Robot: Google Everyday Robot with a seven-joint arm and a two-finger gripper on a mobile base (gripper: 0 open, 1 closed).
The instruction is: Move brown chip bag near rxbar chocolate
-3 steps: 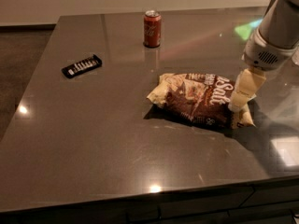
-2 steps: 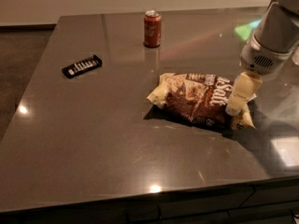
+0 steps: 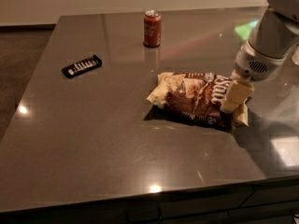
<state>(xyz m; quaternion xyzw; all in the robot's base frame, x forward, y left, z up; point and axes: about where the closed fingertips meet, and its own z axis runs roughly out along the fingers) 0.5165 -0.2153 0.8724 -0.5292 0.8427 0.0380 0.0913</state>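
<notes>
Currently, the crinkled dark-brown chip bag with cream ends lies flat toward the right edge of the glossy grey table. The cream-tipped gripper sits at the bag's right end; its grip state cannot be told. The small flat black rxbar wrapper lies near the left edge, well apart. The red soda can stands upright near the far edge.

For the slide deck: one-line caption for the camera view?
Pincer at right end of crinkled brown chip bag; small black rxbar chocolate wrapper far left on grey table.
</notes>
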